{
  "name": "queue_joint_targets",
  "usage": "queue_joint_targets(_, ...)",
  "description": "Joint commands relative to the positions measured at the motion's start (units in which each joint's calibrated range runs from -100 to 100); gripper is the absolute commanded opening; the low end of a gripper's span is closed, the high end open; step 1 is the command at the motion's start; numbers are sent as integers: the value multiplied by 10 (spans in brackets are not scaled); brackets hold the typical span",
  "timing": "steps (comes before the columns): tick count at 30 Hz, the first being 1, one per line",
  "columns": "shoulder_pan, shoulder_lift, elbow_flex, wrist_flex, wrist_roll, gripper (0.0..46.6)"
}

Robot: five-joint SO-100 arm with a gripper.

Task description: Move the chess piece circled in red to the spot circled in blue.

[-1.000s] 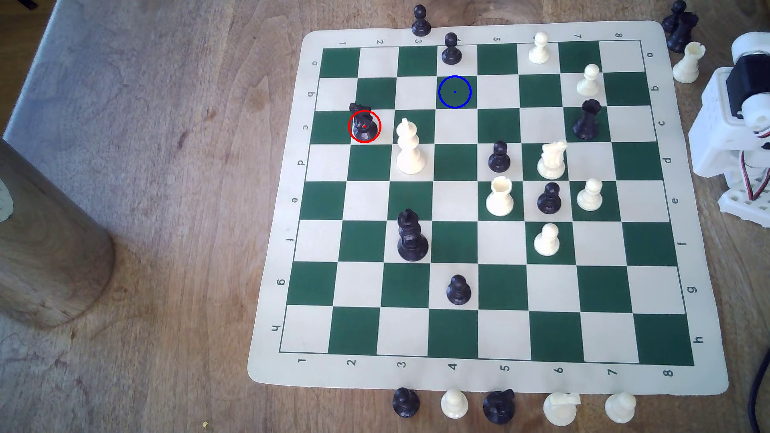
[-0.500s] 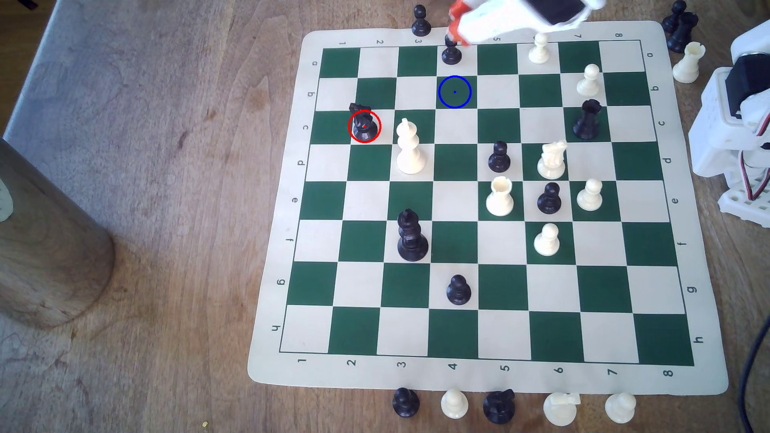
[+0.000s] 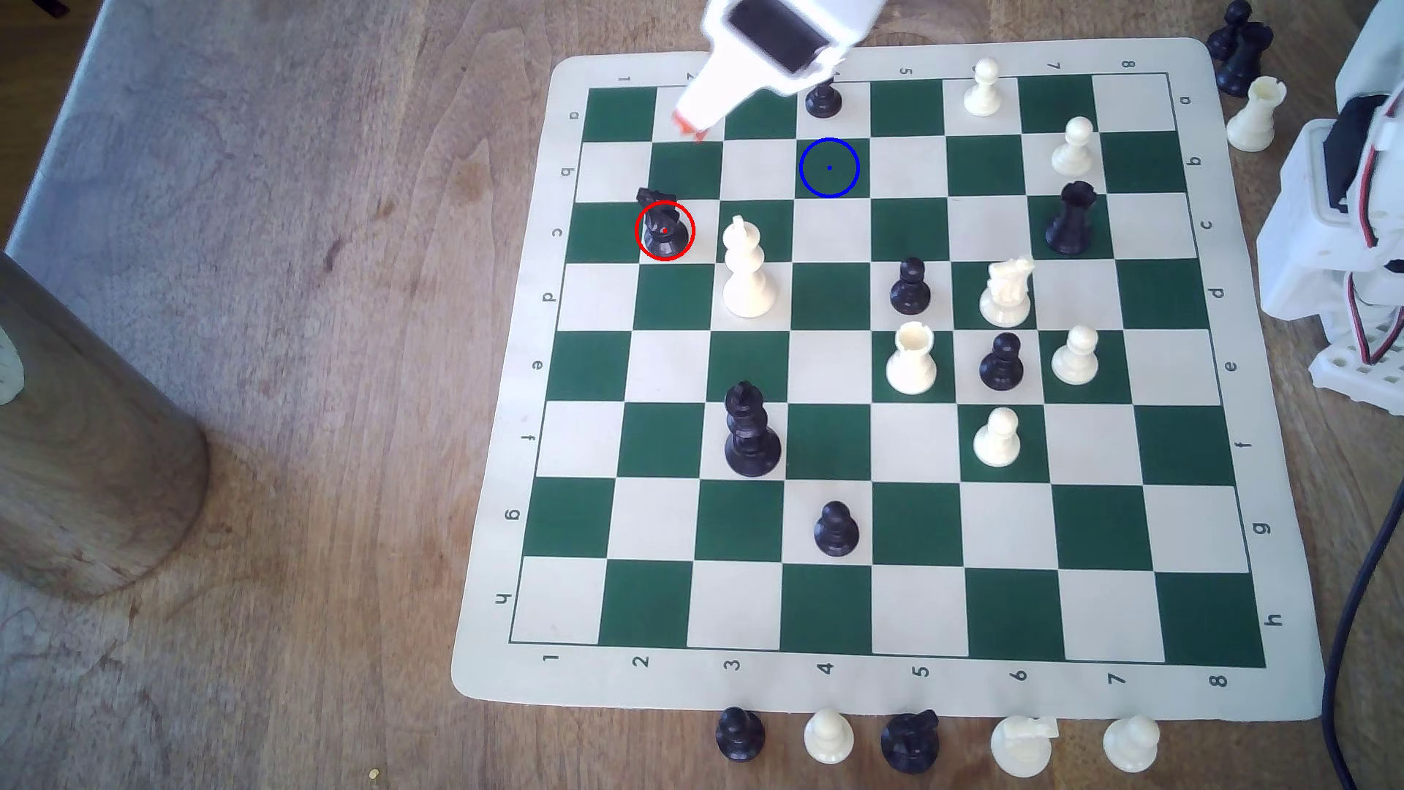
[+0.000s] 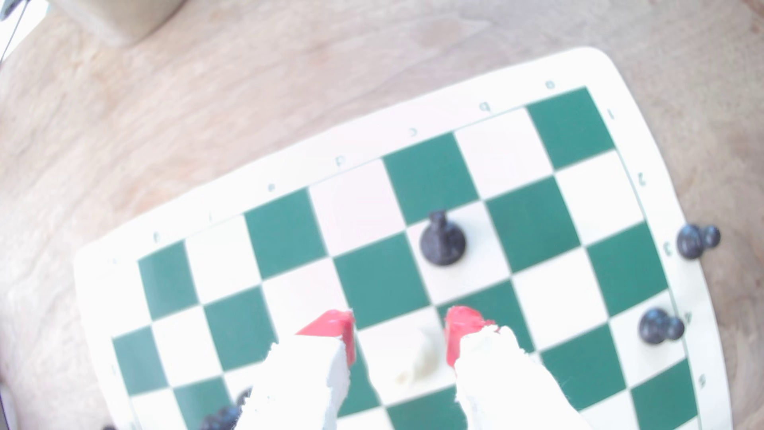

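The chess piece circled in red, a small black knight (image 3: pixel 665 228), stands upright near the board's edge on the exterior view's left. It appears again in the wrist view (image 4: pixel 442 242), ahead of the fingers. My white gripper (image 3: pixel 690 127) with red tips hovers over the board's top rows, a square or so short of the knight and apart from it. In the wrist view my gripper (image 4: pixel 399 330) is open, with a wide gap between its red fingertips (image 4: pixel 330 328) and nothing held. The spot circled in blue (image 3: pixel 829 167) is a bare dark green square.
A tall white king (image 3: pixel 748 270) stands one square from the knight on the exterior view's right. A black pawn (image 3: pixel 823 99) sits just beyond the blue ring. Spare pieces line the mat's near edge (image 3: pixel 828 735). A wooden cylinder (image 3: pixel 91 456) stands far left and the arm's base (image 3: pixel 1337 251) far right.
The gripper came into view at the top edge, then swung toward the exterior view's left and lower over the board. No chess piece has moved.
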Motion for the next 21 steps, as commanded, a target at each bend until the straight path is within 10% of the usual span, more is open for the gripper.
queue_joint_targets(1, 5, 40, -105, -1, -2, 122)
queue_joint_targets(21, 39, 184, -139, -91, 5, 137)
